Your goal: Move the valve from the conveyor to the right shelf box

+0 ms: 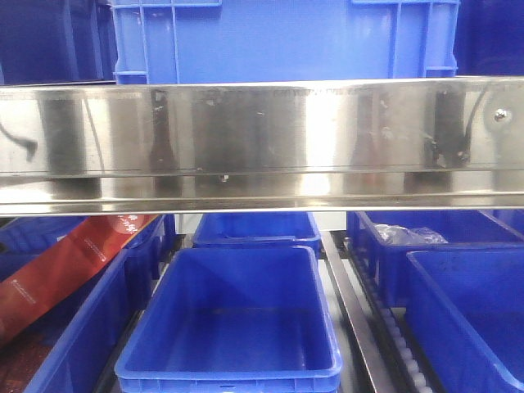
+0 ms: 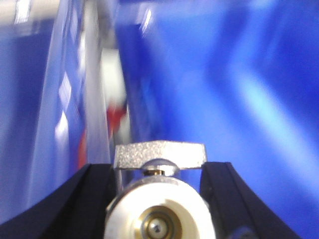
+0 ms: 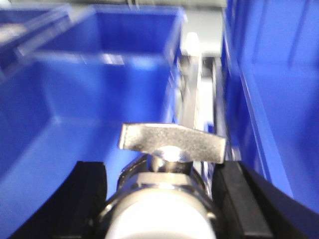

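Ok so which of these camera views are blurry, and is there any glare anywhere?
Front view: sharp enough, but the steel shelf rail shows bright glare patches and smeared reflections. Left wrist view: background heavily blurred and streaky; only the gripper near the lens reads clearly. Right wrist view: soft throughout, the other gripper and the blue box both out of focus.

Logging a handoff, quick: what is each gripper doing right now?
Left gripper: empty.
Right gripper: empty.
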{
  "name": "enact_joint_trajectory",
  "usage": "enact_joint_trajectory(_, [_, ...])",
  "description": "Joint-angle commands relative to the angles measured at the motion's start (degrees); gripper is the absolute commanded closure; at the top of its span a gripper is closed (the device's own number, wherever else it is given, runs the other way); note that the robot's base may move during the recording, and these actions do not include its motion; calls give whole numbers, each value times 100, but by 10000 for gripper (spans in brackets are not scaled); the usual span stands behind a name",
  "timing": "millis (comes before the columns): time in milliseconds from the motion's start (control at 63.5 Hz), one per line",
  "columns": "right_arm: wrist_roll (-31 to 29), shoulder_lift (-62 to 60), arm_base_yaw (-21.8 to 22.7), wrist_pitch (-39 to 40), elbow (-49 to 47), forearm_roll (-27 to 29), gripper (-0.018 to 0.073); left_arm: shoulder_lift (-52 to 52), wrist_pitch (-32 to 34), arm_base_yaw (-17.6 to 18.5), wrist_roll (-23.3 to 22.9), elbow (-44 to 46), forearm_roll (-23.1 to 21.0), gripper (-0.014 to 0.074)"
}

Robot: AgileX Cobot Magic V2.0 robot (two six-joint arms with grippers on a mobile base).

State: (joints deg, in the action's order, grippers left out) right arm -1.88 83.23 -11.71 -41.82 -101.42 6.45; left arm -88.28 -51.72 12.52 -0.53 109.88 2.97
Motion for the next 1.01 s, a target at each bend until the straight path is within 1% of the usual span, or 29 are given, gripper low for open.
enact_joint_trajectory(0, [-127,155,-238,461,-431,88,722,-120,679,369,53,324,-122,708])
enact_joint_trajectory(47, [-127,358,-391,461,-636,88,722,-282,766,563,53,491,-122,708])
enact_joint_trajectory(126, [-127,654,-589,426,-864,88,722,-597,804,767,53,823,-133,708])
enact_joint_trajectory(283, [-127,1230,-845,330,-985,88,722,-1378,808,1005,53,1348,-189,708])
enact_joint_trajectory(488, [-127,1791,-898,144,-985,88,722,-2084,835,1012,53,1431,-542,708])
enact_joint_trajectory(693, [-127,2079,-898,68,-985,88,722,-2449,801,1012,53,1431,-596,697])
enact_joint_trajectory(740, [-127,2105,-898,28,-985,88,722,-2466,754,1012,53,1431,-609,654])
enact_joint_trajectory(787, [-127,2115,-898,-42,-985,88,709,-2492,724,1012,53,1431,-622,582])
enact_joint_trajectory(818, [-127,2115,-898,-85,-985,88,683,-2492,724,1012,53,1431,-630,529])
enact_joint_trajectory(850, [-127,2115,-898,-132,-985,88,632,-2492,724,1012,53,1431,-630,468])
enact_joint_trajectory(866, [-127,2115,-898,-145,-985,88,606,-2492,724,1012,53,1431,-636,421])
enact_joint_trajectory(897, [-127,2115,-898,-186,-985,88,515,-2492,724,1012,53,1431,-636,341])
enact_joint_trajectory(929, [-127,2115,-898,-225,-985,88,444,-2492,724,1012,53,1431,-645,264])
enact_joint_trajectory(976, [-127,2115,-898,-277,-985,88,331,-2492,724,1012,53,1431,-645,181])
enact_joint_trajectory(992, [-127,2115,-898,-301,-985,88,275,-2492,714,1012,53,1431,-659,145])
